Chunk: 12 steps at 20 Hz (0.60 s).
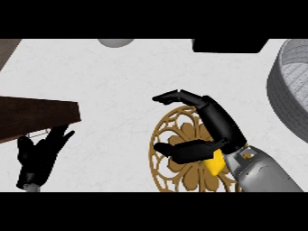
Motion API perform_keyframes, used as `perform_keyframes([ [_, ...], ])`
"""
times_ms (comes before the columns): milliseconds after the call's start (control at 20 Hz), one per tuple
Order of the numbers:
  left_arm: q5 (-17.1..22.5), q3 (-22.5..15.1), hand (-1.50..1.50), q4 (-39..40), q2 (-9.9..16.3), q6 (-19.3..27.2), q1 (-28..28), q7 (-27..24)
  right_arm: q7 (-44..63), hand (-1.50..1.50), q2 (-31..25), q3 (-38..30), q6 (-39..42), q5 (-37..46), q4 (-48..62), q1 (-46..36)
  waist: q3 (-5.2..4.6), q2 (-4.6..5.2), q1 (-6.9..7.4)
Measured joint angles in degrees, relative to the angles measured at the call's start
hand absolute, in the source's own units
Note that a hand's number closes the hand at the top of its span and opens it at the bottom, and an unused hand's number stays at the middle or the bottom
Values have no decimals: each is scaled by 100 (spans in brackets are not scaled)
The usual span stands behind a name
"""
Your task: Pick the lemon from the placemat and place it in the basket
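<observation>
Head view
Counter [116,81]: pale, faintly mottled stone-like top, matte.
Placemat [176,149]: round, golden-brown, openwork lace pattern with a flower-like centre; lies flat on the counter at lower middle, partly under the right hand.
Lemon [215,164]: bright yellow, smooth; only a narrow wedge shows, tucked under the right hand's palm near the wrist, over the placemat.
Right hand [213,131]: glossy black, segmented; long fingers arch up and curl at the tips above the placemat's upper rim, thumb stretched across to the left. The lemon lies on the placemat beneath the hand, but whether the fingers close on it I cannot tell.
Right forearm [263,173]: grey, smooth metallic shell, entering from the lower right.
Basket [296,94]: grey, round, woven-looking ribbed wall with a dotted floor; at the right edge, apart from the placemat.
Left hand [39,155]: black, fingers straight and relaxed, pointing up, holding nothing; lower left.
Wooden board [23,117]: dark brown, flat slab with a sharp corner, just above the left hand.
Pale dome [116,42]: smooth grey rounded shape at the top edge.
Black block [230,45]: dark, angular, at the top edge.
</observation>
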Motion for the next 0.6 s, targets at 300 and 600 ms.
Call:
perform_keyframes([
  [300,64,84,0,-105,77,57,225,143,1536,-150,-806,455,-174,1628,-48,-748,-25,-106,-233],
  [600,130,154,0,-193,122,54,323,271,3248,-150,-1692,434,1061,1932,-635,-1856,-20,-116,-336],
])
